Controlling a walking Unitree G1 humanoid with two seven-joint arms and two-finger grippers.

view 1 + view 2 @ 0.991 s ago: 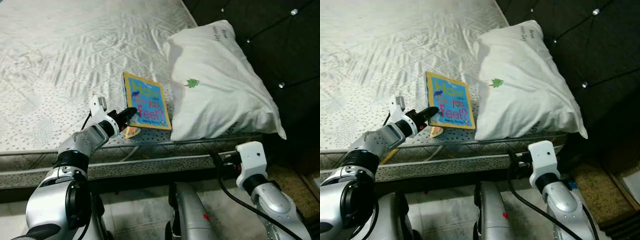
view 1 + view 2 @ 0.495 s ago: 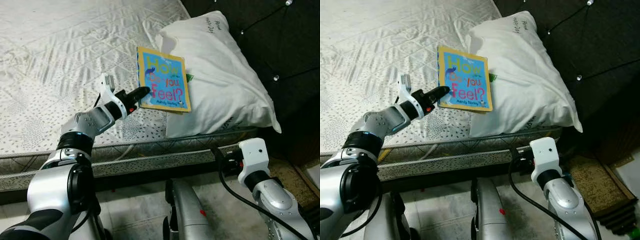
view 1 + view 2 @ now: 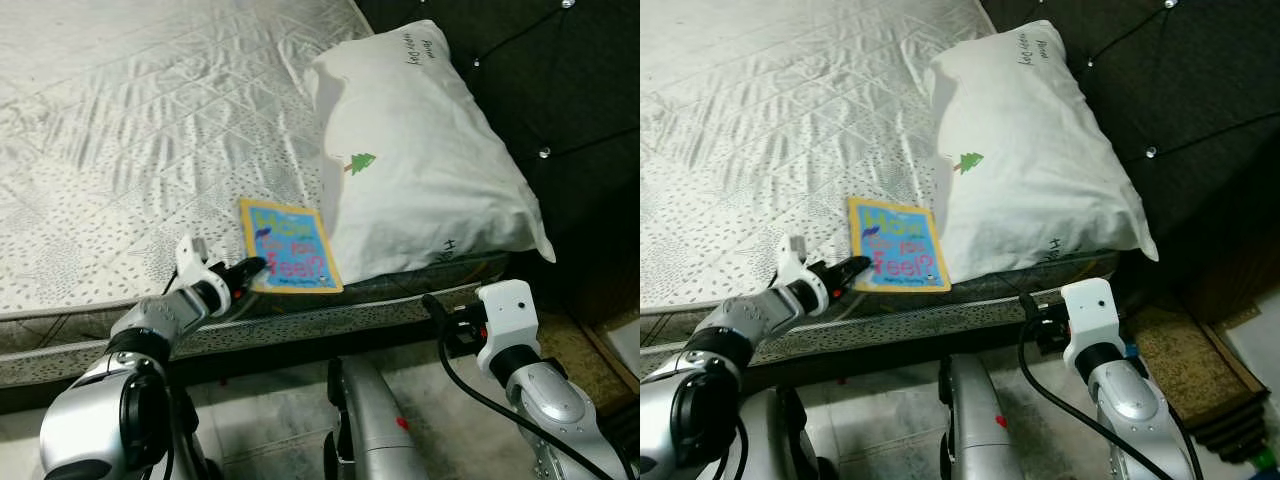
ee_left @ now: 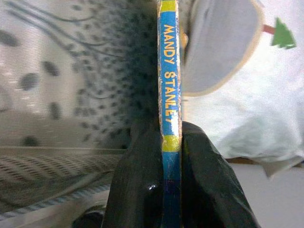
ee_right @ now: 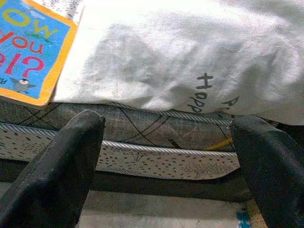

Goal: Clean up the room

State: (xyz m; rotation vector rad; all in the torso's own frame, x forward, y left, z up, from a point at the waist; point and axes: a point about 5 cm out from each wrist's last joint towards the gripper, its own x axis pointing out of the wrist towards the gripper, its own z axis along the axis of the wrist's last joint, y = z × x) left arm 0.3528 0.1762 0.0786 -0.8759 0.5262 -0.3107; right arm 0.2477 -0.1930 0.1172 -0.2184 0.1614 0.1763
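My left tool is clamped on the spine of the book; the book is held just above the bed, just beside the pillow; my right tool hangs wide apart below the pillow.

the book is held over the mattress's near edge, just left of the pillow. the left gripper is at the book's near left corner.

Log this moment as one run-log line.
left end effector: shut on book spine, at mattress edge | book: beside pillow | right end effector: open, idle below mattress edge
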